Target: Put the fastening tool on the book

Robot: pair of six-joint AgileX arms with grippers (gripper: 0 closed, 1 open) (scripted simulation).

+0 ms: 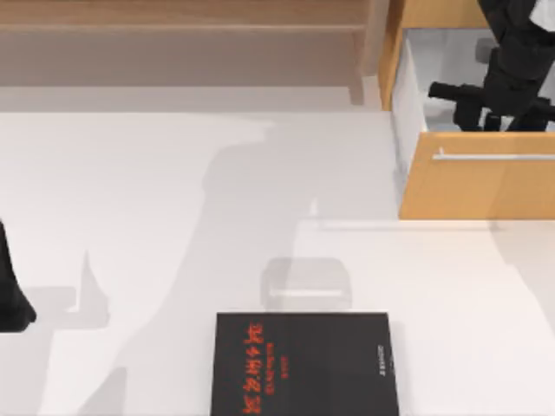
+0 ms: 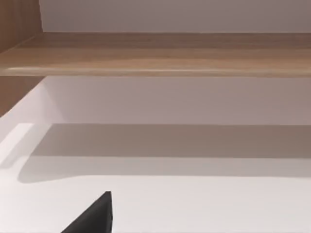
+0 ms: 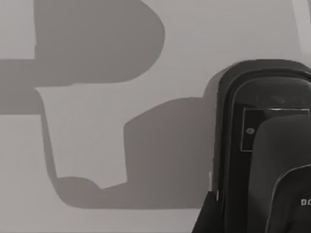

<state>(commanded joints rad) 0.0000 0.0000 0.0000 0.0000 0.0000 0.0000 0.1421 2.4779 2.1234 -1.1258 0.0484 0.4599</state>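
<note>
The book, flat and black with red characters, lies at the table's front edge near the middle. The fastening tool, a black elongated block with a rounded end, lies on the pale grey floor of the open drawer at the back right. My right gripper hangs inside that drawer right over the tool, and a black fingertip of it shows at the tool's left edge in the right wrist view. My left gripper is parked at the table's left edge, far from the book.
The drawer's wooden front with a metal handle juts out over the table's back right corner. A wooden shelf runs along the back. The white tabletop stretches bare between the drawer and the book.
</note>
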